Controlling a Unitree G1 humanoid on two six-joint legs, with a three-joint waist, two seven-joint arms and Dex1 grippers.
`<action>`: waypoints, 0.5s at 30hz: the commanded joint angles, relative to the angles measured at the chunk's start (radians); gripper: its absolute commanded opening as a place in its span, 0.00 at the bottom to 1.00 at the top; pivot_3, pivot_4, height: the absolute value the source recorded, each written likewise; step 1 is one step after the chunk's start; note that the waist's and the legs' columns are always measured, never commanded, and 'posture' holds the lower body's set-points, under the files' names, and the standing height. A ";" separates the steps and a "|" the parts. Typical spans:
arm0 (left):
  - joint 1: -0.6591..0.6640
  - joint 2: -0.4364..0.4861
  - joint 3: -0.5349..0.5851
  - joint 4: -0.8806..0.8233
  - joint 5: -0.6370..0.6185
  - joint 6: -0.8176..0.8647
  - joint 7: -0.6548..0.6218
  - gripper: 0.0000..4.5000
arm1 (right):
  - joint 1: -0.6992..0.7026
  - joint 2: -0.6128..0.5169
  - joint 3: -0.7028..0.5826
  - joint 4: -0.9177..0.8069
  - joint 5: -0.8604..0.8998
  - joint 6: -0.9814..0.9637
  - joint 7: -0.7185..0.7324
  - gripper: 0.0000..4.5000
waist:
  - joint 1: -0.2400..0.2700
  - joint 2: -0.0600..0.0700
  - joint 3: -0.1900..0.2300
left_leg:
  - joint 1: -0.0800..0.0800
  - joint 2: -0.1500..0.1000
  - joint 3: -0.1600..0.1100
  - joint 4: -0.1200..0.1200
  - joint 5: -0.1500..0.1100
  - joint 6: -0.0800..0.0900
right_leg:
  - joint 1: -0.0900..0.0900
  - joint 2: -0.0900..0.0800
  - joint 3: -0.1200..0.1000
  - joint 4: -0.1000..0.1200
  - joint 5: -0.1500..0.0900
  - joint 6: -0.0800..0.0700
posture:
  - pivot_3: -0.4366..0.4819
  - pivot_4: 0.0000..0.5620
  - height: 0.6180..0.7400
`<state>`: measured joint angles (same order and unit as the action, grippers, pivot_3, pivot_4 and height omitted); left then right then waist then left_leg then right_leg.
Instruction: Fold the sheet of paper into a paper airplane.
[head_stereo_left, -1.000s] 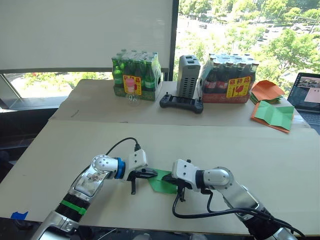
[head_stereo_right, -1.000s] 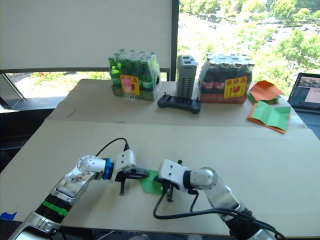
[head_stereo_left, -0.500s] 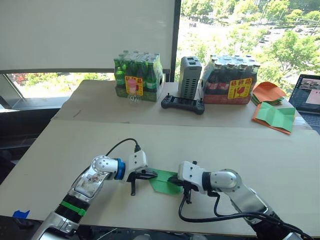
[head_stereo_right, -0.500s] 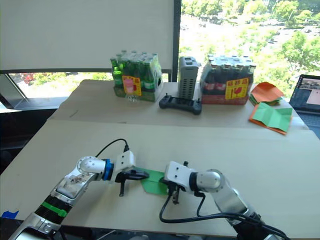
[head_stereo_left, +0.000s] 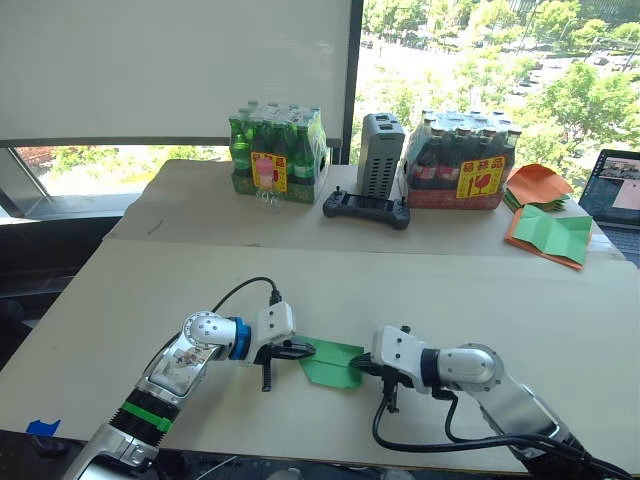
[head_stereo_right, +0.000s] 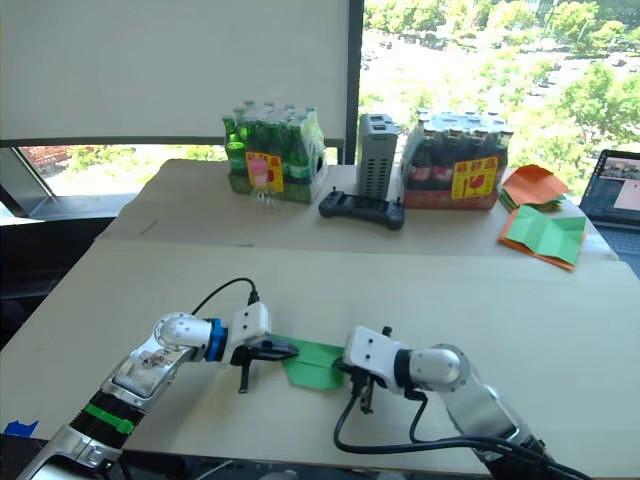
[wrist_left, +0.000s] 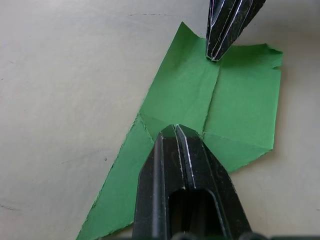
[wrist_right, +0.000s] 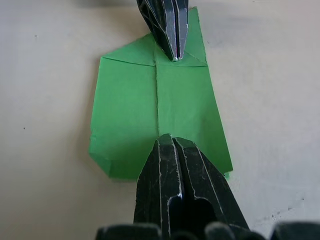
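A: Where's the paper?
B: The green paper (head_stereo_left: 333, 363) lies flat on the near table (head_stereo_left: 480, 290), partly folded (centre crease visible), between both grippers.
A: Jaws?
B: Left gripper (wrist_left: 175, 131) closed, tip pressing one end. Right gripper (wrist_right: 170, 141) closed too, tip on the opposite end.
A: Behind?
B: Bottle packs (head_stereo_left: 272, 153), well apart.

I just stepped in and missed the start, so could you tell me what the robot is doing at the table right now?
It is working on a sheet of paper, bright green and already partly folded, lying flat on the near table. The left gripper presses its closed fingers on one end and the right gripper, also closed, rests its tip on the opposite end along the centre crease. It is not yet a finished airplane.
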<state>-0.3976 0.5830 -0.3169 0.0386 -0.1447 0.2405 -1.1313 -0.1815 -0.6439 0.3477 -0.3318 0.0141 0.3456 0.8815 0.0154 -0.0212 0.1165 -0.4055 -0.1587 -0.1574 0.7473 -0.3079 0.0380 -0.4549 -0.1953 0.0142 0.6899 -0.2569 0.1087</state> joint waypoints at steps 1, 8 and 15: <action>0.009 0.013 -0.017 0.020 0.027 0.004 -0.010 0.00 | 0.053 -0.043 0.001 0.033 -0.020 0.063 0.006 0.00 | 0.000 0.000 0.000 | 0.000 0.000 0.000 0.000 0.000 0.000 | 0.000 0.000 0.000 0.000 0.000 0.000 | 0.48 0.27 0.47; 0.010 0.013 -0.015 0.022 0.025 -0.001 -0.013 0.00 | 0.109 -0.096 -0.046 -0.009 -0.002 0.079 0.007 0.00 | 0.006 0.000 -0.001 | 0.000 0.000 0.000 0.000 0.000 0.001 | 0.000 0.000 0.000 -0.002 0.000 0.000 | 0.48 0.27 0.47; 0.010 0.009 -0.018 0.022 0.026 -0.004 -0.013 0.00 | 0.096 -0.078 -0.120 -0.093 0.103 0.087 0.014 0.00 | 0.017 0.000 -0.001 | 0.000 0.000 0.000 0.000 -0.001 0.002 | 0.001 0.000 -0.001 -0.004 0.000 0.000 | 0.48 0.27 0.47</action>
<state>-0.3975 0.5834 -0.3185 0.0417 -0.1447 0.2272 -1.1411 -0.0942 -0.7243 0.2553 -0.4193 0.0794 0.3991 0.8825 0.0327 -0.0215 0.1158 -0.4063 -0.1588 -0.1572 0.7472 -0.3088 0.0394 -0.4540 -0.1956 0.0138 0.6859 -0.2567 0.1090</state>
